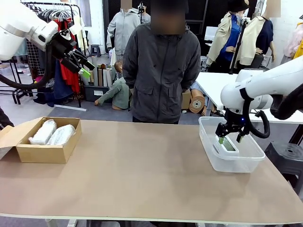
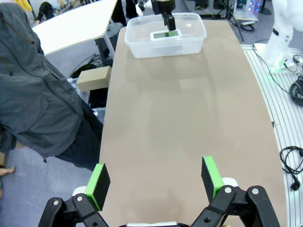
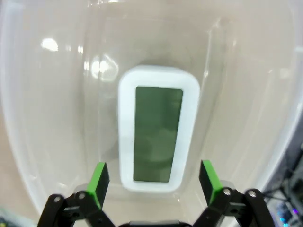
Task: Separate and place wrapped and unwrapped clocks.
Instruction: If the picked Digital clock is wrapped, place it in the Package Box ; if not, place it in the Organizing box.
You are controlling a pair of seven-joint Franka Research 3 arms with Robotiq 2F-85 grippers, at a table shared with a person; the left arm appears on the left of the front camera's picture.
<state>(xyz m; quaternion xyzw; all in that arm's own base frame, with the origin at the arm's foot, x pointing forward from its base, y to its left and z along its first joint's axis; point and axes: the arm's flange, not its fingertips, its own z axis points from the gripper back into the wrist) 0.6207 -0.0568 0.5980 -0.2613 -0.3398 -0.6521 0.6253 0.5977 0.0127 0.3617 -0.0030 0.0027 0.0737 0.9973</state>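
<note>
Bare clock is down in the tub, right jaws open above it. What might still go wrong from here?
The right gripper hangs low inside the clear tub; a sideways retreat could catch the wall and drag it. Its open fingers straddle the bare clock, so drifting down or sideways might nudge it.

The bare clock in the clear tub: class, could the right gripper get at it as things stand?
Probably yes: the right gripper hangs open just above the bare clock, which lies face up in the clear tub with nothing over it.
</note>
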